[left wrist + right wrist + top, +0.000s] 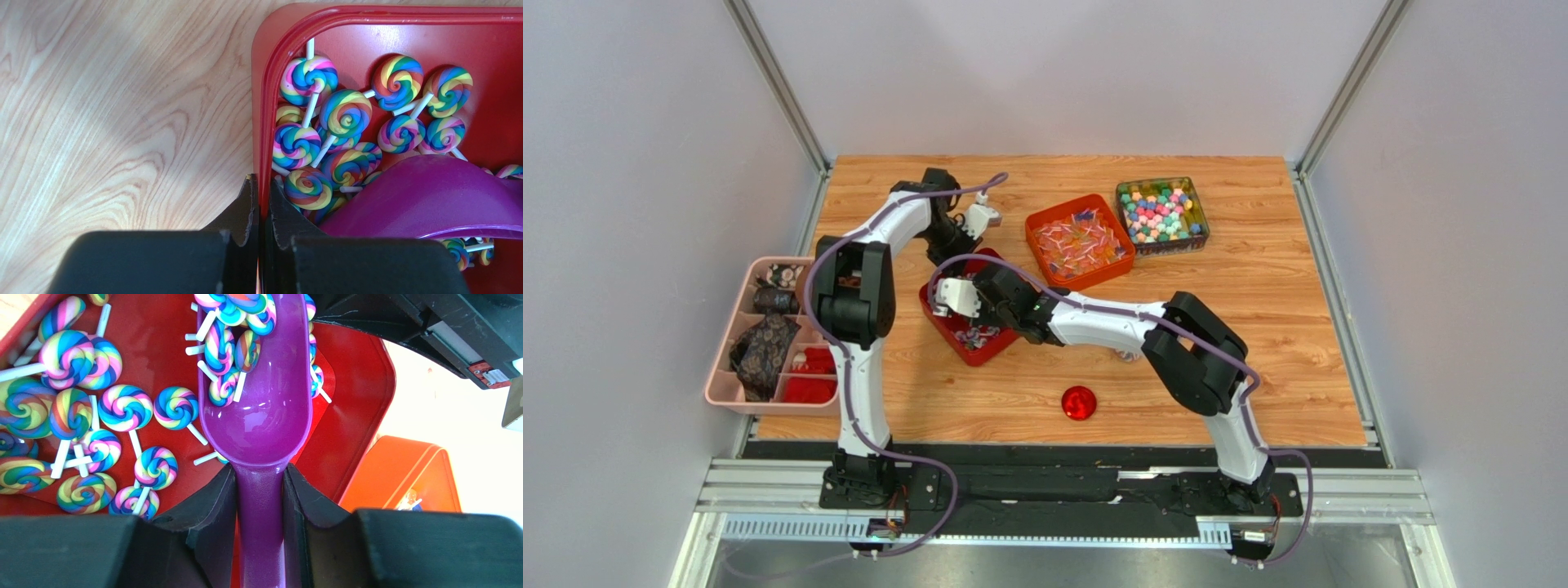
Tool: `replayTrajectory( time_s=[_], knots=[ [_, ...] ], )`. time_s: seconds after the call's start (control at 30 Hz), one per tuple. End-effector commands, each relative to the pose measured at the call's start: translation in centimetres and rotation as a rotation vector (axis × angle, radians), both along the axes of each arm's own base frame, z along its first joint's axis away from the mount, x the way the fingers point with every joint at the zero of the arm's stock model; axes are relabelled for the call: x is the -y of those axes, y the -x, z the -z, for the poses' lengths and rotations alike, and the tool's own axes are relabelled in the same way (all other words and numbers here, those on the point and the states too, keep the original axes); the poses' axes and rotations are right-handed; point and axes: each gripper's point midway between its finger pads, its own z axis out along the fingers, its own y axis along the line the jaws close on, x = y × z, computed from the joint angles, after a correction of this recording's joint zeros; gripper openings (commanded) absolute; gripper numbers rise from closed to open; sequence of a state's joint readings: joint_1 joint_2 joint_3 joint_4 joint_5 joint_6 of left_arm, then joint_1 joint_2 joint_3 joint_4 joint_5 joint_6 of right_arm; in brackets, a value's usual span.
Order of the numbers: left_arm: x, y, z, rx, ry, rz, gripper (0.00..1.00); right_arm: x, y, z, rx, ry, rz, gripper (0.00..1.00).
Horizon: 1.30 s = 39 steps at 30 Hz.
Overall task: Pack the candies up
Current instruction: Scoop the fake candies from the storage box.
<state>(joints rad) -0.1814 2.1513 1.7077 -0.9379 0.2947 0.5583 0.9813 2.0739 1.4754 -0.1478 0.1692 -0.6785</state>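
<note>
Right jaws are clamping a purple scoop (pixel 264 416) holding lollipops (pixel 224 349) (left jaws are pinching the red tray (pixel 261 92) at its eleven-o'clock rim); a tilt could spill them onto the counter (pixel 123 122).

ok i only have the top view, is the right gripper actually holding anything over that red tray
Observer: Yes, the right gripper is shut on the handle of a purple scoop.
Operator: anything in it
Observer: A few rainbow swirl lollipops lie in its bowl.
Operator: and the left one
Observer: The left gripper is shut on the rim of the red tray, at its edge beside the bare wood.
</note>
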Motion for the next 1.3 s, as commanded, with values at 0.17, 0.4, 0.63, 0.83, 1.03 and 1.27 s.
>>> replayTrajectory(
  time_s=[0.17, 0.4, 0.63, 0.83, 1.03, 1.27],
  knots=[
    [2.1, 1.3, -2.4, -0.078, 0.083, -0.02, 0.0, 0.3, -0.2, -4.1, -0.02, -0.154, 0.034, 0.0],
    [2.1, 0.7, -2.3, -0.071, 0.077, -0.031, 0.0, 0.6, 0.8, -5.3, -0.046, -0.169, -0.007, 0.0],
    [1.6, -0.2, -2.3, -0.043, 0.052, -0.057, 0.0, 1.5, 1.9, -5.4, -0.052, -0.157, -0.036, 0.0],
    [1.0, -1.0, -2.5, -0.026, 0.042, -0.101, 0.0, 2.1, 2.6, -5.8, -0.062, -0.157, -0.049, 0.0],
    [-0.1, -1.6, -2.7, -0.008, 0.032, -0.144, 0.0, 3.2, 2.7, -7.0, -0.063, -0.179, -0.029, 0.0],
    [-1.5, -1.5, -2.3, 0.008, -0.019, -0.191, 0.0, 4.7, 1.9, -8.6, -0.087, -0.234, 0.014, 0.0]
  ],
)
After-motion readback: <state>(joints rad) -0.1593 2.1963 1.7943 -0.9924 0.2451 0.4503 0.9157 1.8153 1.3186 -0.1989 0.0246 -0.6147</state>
